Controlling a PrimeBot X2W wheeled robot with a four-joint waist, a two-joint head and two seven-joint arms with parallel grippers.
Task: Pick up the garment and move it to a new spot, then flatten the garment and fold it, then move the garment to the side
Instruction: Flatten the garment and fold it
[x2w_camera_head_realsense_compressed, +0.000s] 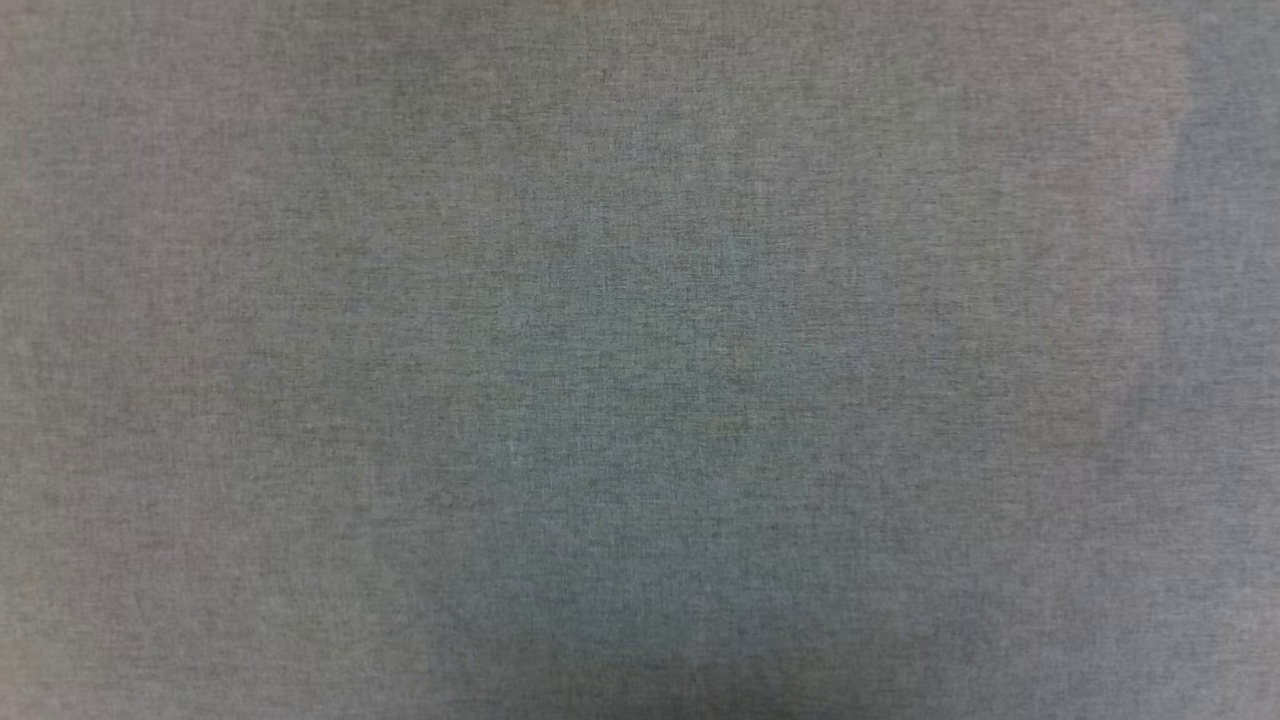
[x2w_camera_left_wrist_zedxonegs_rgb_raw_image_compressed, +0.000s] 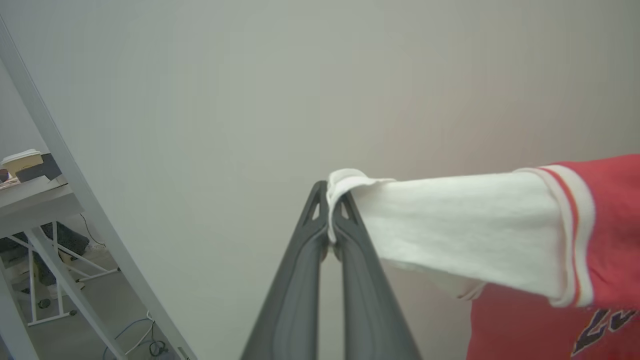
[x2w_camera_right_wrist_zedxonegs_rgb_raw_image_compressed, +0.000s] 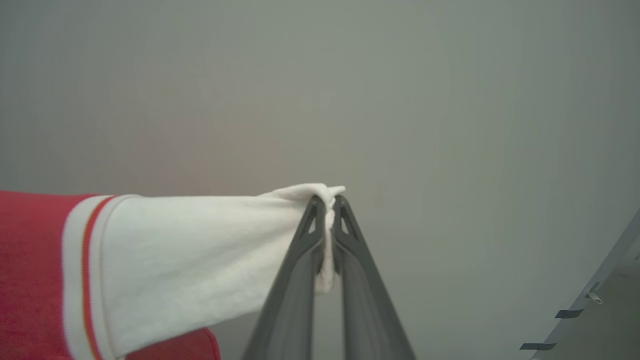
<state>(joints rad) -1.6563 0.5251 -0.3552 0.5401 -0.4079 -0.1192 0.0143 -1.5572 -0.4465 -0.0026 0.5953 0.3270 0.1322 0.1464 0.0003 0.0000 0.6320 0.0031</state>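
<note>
I'm holding one shirt (x2w_camera_left_wrist_zedxonegs_rgb_raw_image_compressed: 612, 225), left gripper (x2w_camera_left_wrist_zedxonegs_rgb_raw_image_compressed: 330, 207) and right gripper (x2w_camera_right_wrist_zedxonegs_rgb_raw_image_compressed: 327, 205) each clamping a sleeve (x2w_camera_right_wrist_zedxonegs_rgb_raw_image_compressed: 200, 250). Grey surface (x2w_camera_head_realsense_compressed: 640, 360) is lying below.

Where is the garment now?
The garment hangs between both arms: the left fingers pinch one white sleeve in the left wrist view, the right fingers the other in theirs.

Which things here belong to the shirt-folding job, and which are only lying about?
For the job:
- shirt, held by both white sleeves
- left hand, shut on one sleeve
- right hand, shut on the other sleeve

Lying about:
- desk on white legs
- cables on the floor
- tape marks on the floor
</note>
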